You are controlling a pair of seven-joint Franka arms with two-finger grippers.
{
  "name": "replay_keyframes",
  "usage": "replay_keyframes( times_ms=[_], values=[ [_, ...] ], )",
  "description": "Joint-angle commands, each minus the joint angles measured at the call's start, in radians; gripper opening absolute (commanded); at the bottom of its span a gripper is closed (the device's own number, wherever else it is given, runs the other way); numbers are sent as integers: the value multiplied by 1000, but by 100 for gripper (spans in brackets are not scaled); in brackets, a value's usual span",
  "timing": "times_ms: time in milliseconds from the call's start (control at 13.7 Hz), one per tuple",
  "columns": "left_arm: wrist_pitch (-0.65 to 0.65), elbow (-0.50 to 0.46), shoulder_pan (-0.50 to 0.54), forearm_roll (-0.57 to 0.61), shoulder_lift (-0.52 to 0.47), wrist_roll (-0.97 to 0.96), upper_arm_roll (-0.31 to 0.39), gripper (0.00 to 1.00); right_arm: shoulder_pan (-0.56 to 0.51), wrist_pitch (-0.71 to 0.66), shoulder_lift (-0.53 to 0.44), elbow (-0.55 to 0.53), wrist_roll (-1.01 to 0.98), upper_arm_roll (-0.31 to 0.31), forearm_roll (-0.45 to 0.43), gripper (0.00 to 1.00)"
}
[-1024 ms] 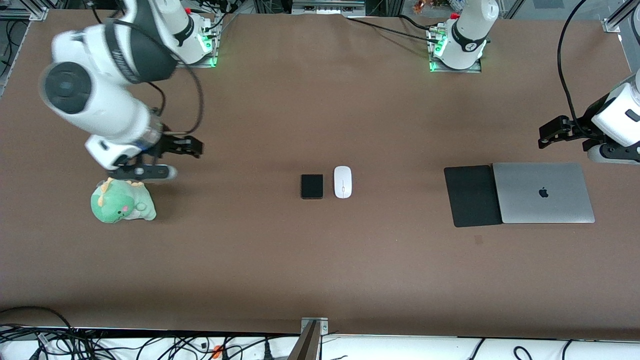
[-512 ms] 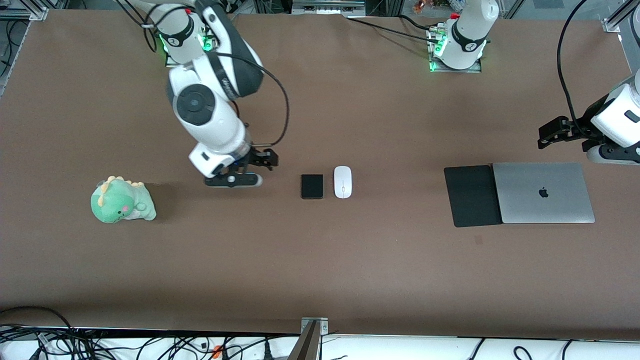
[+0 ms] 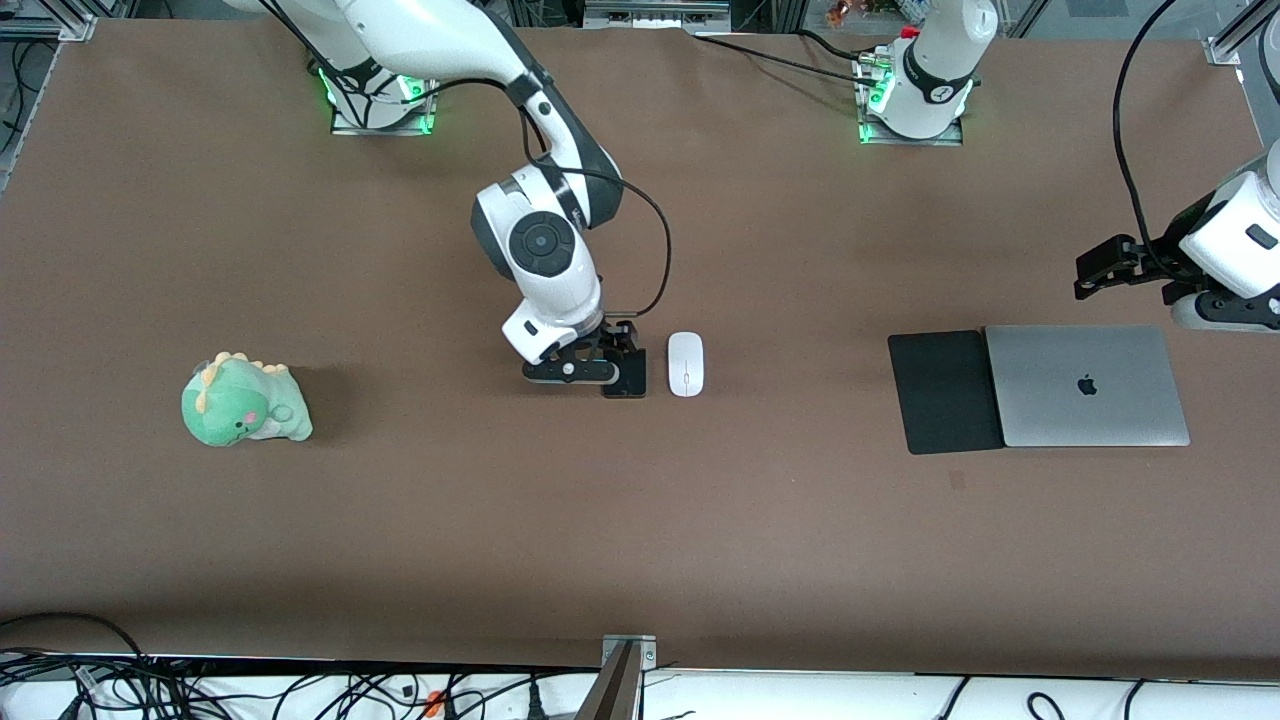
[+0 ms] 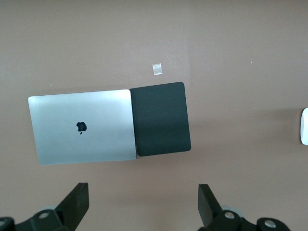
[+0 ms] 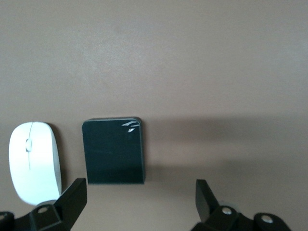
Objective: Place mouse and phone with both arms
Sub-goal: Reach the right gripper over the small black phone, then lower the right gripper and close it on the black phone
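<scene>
A green plush toy [image 3: 244,402] sits at the right arm's end of the table. The right gripper [image 3: 607,362] hangs over the phone [image 3: 630,382], fingers spread wide and holding nothing; in the right wrist view the phone [image 5: 113,151] lies flat, partly between the open fingers [image 5: 71,198]. The mouse [image 3: 685,364] rests just beside the phone, toward the left arm's end, apart from it.

The phone looks stiff, thin and smooth, so it would likely slip unless pinched across its two long edges, low against the table. The mouse looks light and glossy; its narrow sides seem the safest hold.

Farther along lie a black mat [image 3: 944,391] and a closed laptop [image 3: 1086,385], touching. The left gripper [image 3: 1110,270] waits above the table near the laptop, fingers [image 4: 77,203] wide apart and empty.
</scene>
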Motion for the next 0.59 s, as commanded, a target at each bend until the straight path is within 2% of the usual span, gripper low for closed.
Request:
replay_keyframes(
  times_ms=[0, 220, 512],
  values=[
    [-21, 23, 3, -26, 6, 21, 0, 100, 26, 1, 92, 110, 48, -13, 17, 100],
    [-21, 25, 3, -26, 5, 21, 0, 100, 33, -7, 182, 219, 91, -15, 7, 100],
    [-21, 23, 4, -26, 5, 22, 0, 100, 49, 4, 230, 248, 94, -19, -16, 100]
  ],
)
